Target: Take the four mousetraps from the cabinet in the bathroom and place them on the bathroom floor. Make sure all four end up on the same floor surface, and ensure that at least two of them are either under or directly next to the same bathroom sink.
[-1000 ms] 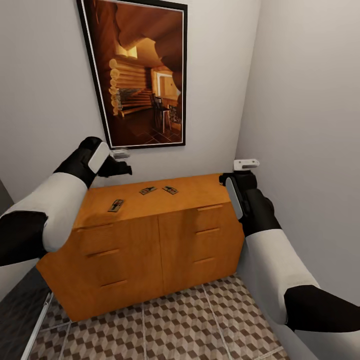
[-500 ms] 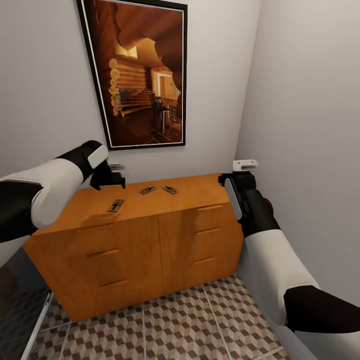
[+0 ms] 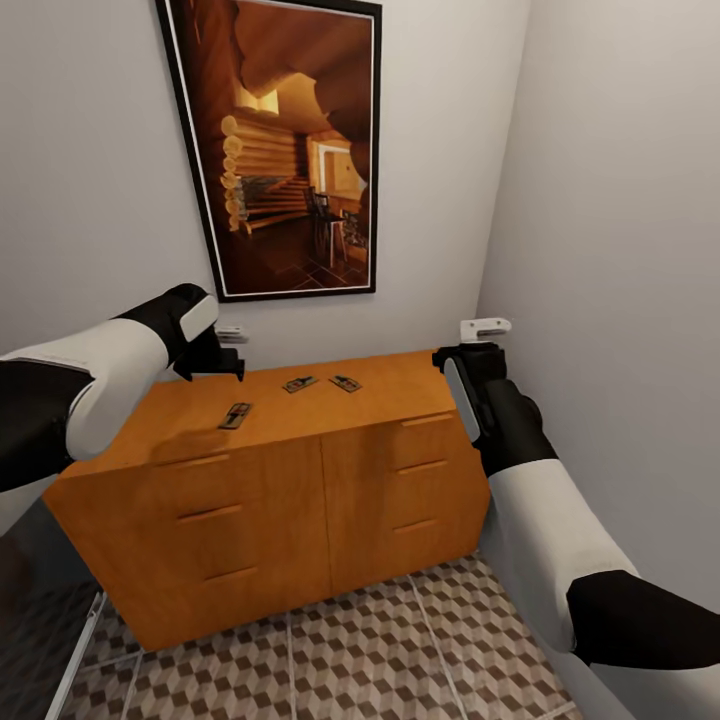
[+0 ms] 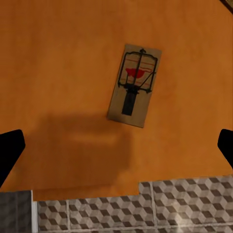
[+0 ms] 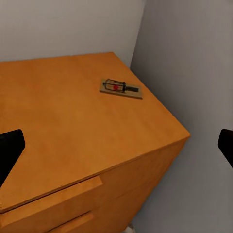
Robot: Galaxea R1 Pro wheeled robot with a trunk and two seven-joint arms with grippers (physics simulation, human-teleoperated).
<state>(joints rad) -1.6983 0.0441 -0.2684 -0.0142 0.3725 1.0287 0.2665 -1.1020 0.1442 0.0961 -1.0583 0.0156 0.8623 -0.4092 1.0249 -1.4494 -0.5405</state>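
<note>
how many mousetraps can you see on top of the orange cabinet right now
3 in the head view: one mousetrap towards the left front of the cabinet top, near the left gripper, and two mid-top side by side. A fourth may be hidden behind the right arm.

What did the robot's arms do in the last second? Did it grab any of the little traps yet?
The left gripper swung out to the robot's left and dropped lower, and now hangs open over the cabinet top, above a mousetrap. It grabbed nothing. The camera moved slightly. The right gripper and three mousetraps stayed put.
</note>
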